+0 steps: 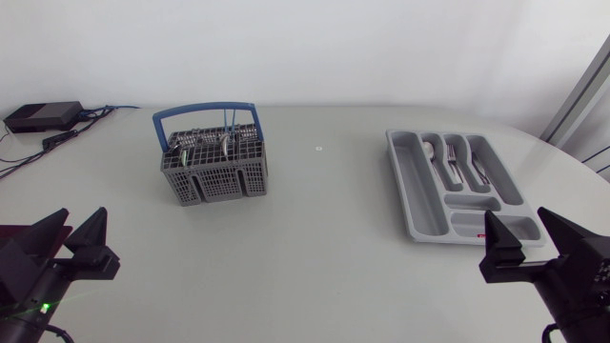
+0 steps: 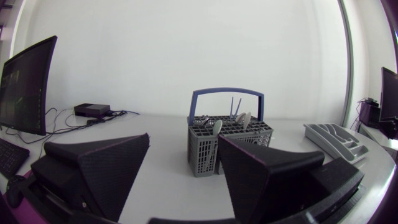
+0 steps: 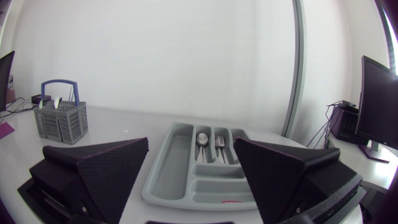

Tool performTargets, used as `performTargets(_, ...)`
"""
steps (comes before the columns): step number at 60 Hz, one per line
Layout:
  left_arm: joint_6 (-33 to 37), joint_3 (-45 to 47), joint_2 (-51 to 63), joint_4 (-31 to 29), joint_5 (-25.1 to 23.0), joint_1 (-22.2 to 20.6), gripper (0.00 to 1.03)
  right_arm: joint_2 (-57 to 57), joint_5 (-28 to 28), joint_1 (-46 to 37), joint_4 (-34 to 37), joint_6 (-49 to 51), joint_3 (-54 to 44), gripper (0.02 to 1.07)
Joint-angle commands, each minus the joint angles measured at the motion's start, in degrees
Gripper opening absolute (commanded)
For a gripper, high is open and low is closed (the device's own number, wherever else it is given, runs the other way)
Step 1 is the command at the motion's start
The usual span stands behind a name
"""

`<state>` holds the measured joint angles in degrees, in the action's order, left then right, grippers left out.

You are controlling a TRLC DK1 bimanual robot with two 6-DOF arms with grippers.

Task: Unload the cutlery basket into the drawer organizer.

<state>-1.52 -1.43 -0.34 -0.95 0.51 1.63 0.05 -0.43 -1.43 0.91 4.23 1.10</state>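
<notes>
Left pincer (image 1: 84,224): wide, nothing between the fingers. It is raised above my near left corner of the table (image 1: 324,257).
Right pincer (image 1: 520,224): also wide and empty, raised above the near right corner, its tips just short of the organizer's near end.
Why so placed: both look parked, I judge. Each faces its own container, with the fingers spread ready for a grasp.
Cutlery basket (image 1: 214,171): grey mesh, upright, straight ahead of the left pincer and well apart from it. Its blue handle (image 1: 205,112) is raised, which I expect narrows the way in from above.
In the basket: several pieces of basket cutlery (image 1: 224,143) stand on end with spoon bowls up. Two thin blue stems rise at the back; I cannot tell what they are.
Drawer organizer (image 1: 405,195): grey tray lying flat, well right of the basket, long slots running away from me.
In the organizer: a spoon (image 1: 431,152) in one narrow slot and a fork (image 1: 453,167) in the next. There is a further piece beyond them whose type is unclear. The wide slot nearest the basket is bare, and the cross slots at the near end look bare.
Progress: partway, by my judgement, as pieces lie in both containers.
Next move: the left pincer is the nearer one for lifting a piece out past the handle.
</notes>
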Motion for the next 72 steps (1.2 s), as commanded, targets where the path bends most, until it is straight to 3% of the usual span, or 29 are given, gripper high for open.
performTargets(1, -0.9, 1.3, -0.5, 0.4, -0.1, -0.5, 0.99, 0.0, -0.4, 0.5, 0.0, -1.6, -1.1, 1.02)
performTargets(25, -0.8, 0.2, -0.5, 0.9, -0.1, -0.7, 0.99, -0.5, -0.3, 0.4, -0.6, -1.5, -1.1, 1.02)
performTargets(39, -0.7, -9.2, 0.4, -6.0, -0.1, -1.5, 0.99, 0.9, 0.8, 4.1, 0.7, -1.5, 3.5, 1.02)
performTargets(54, -0.2, -18.4, 12.6, -7.0, -0.1, -3.8, 0.99, 12.1, 3.3, 9.3, -1.5, -1.5, 10.7, 1.02)
performTargets(72, 2.8, -25.1, 29.4, -7.5, 0.0, -3.6, 0.96, 38.1, 6.1, 16.2, -6.8, -1.6, 22.2, 1.02)
